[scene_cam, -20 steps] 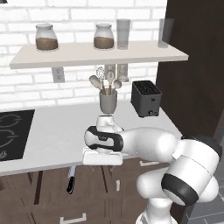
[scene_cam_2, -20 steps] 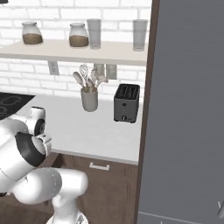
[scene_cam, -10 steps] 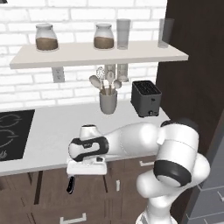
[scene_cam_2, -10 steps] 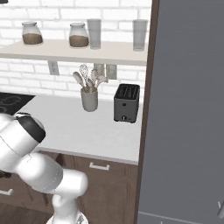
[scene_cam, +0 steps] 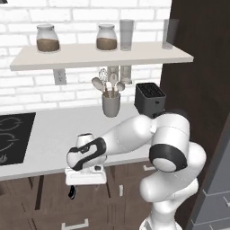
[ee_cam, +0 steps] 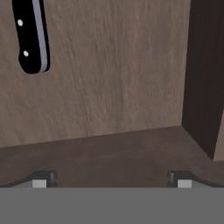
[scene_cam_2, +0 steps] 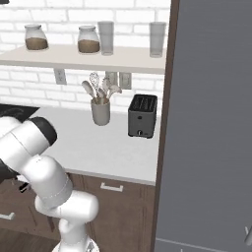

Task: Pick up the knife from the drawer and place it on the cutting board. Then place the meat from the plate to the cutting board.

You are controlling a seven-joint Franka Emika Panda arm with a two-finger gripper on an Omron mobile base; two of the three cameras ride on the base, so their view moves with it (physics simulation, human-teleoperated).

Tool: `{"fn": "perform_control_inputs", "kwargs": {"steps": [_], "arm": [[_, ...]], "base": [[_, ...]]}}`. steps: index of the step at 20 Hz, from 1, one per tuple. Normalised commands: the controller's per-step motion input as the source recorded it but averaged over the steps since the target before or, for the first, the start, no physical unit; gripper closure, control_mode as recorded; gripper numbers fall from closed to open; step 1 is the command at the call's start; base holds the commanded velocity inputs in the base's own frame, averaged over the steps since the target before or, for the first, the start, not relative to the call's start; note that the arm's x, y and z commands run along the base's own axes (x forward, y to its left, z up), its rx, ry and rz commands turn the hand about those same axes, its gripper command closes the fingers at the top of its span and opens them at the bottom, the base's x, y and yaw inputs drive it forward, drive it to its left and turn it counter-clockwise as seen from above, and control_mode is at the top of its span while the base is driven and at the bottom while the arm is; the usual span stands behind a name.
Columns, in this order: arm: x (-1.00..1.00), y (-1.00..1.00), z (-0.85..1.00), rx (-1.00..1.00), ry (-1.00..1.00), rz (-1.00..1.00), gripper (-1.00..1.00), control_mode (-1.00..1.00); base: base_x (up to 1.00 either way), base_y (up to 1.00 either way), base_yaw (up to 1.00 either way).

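Note:
The knife's black handle with pale rivets lies on the light wood floor of the drawer, at the top left of the hand view; its blade runs out of frame. My gripper is open, pointing down into the drawer, with nothing between its fingertips, and the handle lies ahead and to the left of them. In the left base view my hand hangs below the counter's front edge, with the knife handle just under its left side. The cutting board, the meat and the plate are out of view.
A dark drawer wall stands on the right of the hand view. On the counter are a utensil crock, a black toaster and a cooktop. A shelf with jars hangs above. A tall dark cabinet stands on the right.
My arm has swung left and down, carrying the hand from the counter's front edge to over the drawer. The gripper has stayed open. The knife has not moved.

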Motion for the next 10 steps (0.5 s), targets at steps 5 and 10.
{"fn": "perform_control_inputs", "kwargs": {"steps": [5, 10], "arm": [[-0.14, 0.0, -0.28, -0.05, 0.0, 0.04, -1.0, -1.0], [-0.23, 0.0, -0.17, -0.01, 0.02, 0.07, -1.0, -1.0]], "base": [[0.0, 0.0, 0.0], [0.0, 0.0, 0.0]]}}
